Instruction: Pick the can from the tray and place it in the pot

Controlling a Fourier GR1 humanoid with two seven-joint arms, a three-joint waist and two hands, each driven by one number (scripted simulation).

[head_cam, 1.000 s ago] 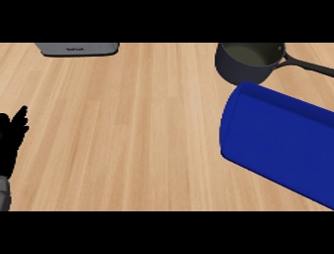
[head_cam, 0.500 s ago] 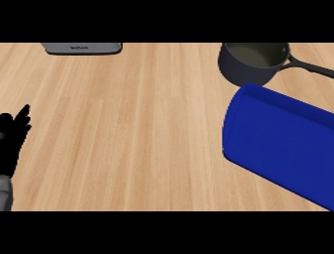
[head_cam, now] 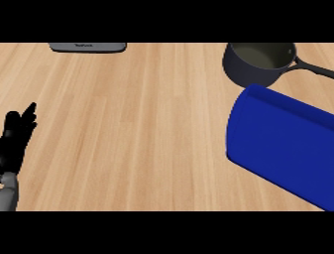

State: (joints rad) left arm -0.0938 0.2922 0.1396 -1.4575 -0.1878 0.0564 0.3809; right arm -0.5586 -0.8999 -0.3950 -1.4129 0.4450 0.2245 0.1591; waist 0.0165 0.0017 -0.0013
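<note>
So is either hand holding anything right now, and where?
Nothing is held. The left hand rests open at the counter's left; the right hand is out of view.

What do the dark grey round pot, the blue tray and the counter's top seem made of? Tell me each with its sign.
Dark grey round pot with a long black handle: probably metal with a matt dark coating; smooth wall, paler inside.
Blue tray: likely plastic; one even, saturated colour with a soft sheen at its raised rim.
Counter's top: light wood or wood-look laminate; long grain lines run across it.
</note>
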